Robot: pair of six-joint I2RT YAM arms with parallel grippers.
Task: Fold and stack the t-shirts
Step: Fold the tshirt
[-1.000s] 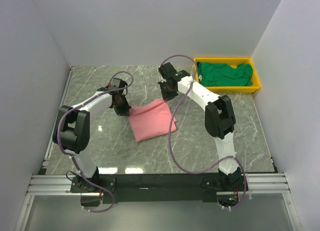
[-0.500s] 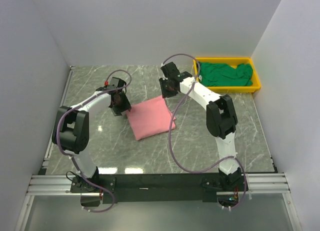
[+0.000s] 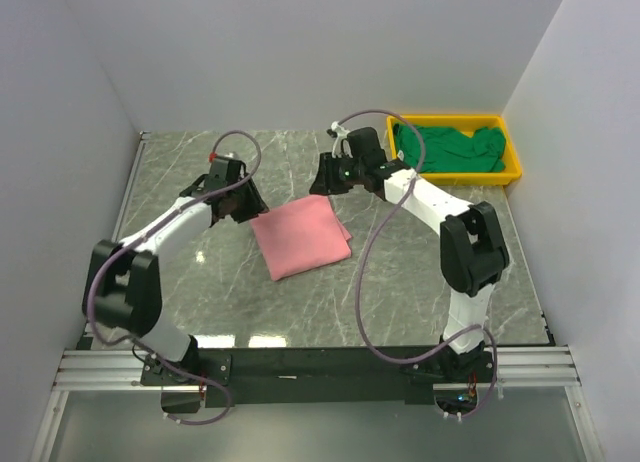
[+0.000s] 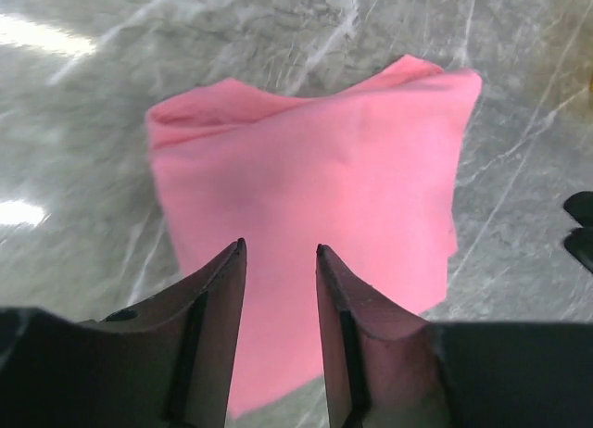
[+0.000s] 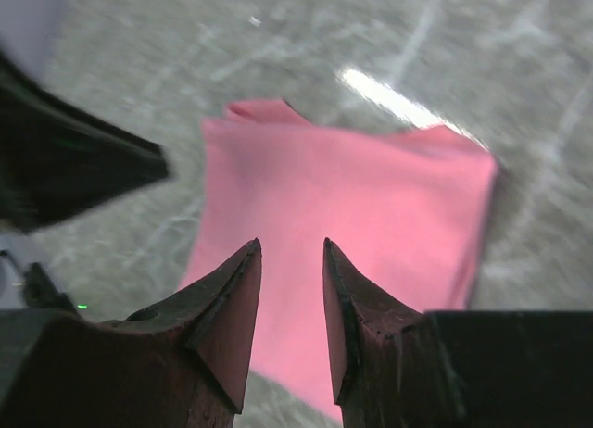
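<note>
At the left of the overhead view, the left arm (image 3: 170, 222) reaches in over the grey marbled bench (image 3: 200, 282). The left fingers (image 3: 244, 206) sit just beside the left edge of the pink t-shirt (image 3: 303, 235). In the left wrist view they stand slightly apart with a narrow gap between them. Nothing is in that gap, and the pink cloth shows through it below.

The pink t-shirt lies flat near the middle of the bench, folded into a rough rectangle and set at a slight angle between the two sets of fingers. From the left wrist its far edge dips in a shallow notch, and a folded layer shows along one side.

The right fingers (image 3: 322, 178) sit near the shirt's far right corner. In the right wrist view they are also parted by a narrow, empty gap and hang above the cloth without gripping it.

At the far right, a yellow tray (image 3: 452, 118) stands in the back right corner of the bench, well apart from the pink shirt. Inside it the green t-shirt (image 3: 450, 149) lies crumpled and unfolded, covering most of the tray floor.
</note>
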